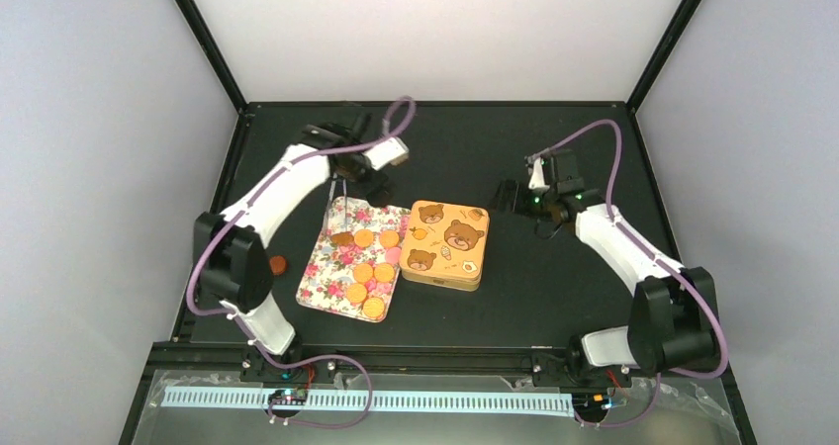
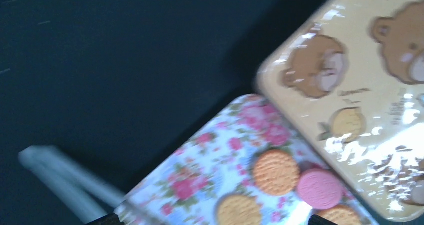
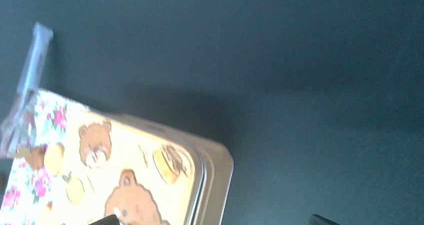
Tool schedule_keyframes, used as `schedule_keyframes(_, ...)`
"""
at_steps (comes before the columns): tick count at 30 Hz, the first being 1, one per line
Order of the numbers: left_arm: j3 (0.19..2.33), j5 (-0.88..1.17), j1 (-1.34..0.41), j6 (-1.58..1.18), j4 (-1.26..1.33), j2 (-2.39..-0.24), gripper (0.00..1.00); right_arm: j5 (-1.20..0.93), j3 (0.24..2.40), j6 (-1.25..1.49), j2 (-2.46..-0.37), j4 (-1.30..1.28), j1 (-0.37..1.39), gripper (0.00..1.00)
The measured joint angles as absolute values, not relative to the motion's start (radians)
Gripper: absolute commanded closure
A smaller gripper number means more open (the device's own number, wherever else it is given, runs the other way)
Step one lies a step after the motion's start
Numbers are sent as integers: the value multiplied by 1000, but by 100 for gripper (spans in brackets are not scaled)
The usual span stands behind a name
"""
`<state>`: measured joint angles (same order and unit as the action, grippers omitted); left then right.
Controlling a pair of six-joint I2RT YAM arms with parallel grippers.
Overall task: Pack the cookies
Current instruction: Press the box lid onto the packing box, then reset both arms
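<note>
Several cookies (image 1: 364, 272), mostly round orange with a pink one and a dark one, lie on a floral tray (image 1: 319, 290). The left wrist view shows orange cookies (image 2: 274, 171) and a pink cookie (image 2: 320, 188) on that tray (image 2: 200, 155). One dark brown cookie (image 1: 279, 264) lies on the table left of the tray. A yellow bear-print tin (image 1: 447, 244) stands shut right of the tray. My left gripper (image 1: 358, 180) hovers open and empty above the tray's far end (image 2: 214, 221). My right gripper (image 1: 514, 196) is open and empty, above the table beside the tin's far right corner (image 3: 215, 221).
A clear plastic stick, perhaps tongs (image 1: 332, 206), rests with one end on the tray's far left corner; it also shows in the left wrist view (image 2: 60, 177) and the right wrist view (image 3: 31, 67). The table is black, with dark frame posts at the back corners.
</note>
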<state>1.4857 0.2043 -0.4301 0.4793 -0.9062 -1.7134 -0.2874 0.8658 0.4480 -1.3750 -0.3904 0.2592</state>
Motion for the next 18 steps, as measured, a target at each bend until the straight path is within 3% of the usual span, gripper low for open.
schedule_keyframes(6,1472,215,-176,448,-824,-1608,1,-161,950,424,-1319,-415,206,0)
schedule_keyframes(11,1305,226,42,372,-599,-1558,1,69,924,444,-1254,-398,112,0)
schedule_keyframes(18,972,224,72,222,-247,-1547,1,461,700,377,-1230,-180,92,0)
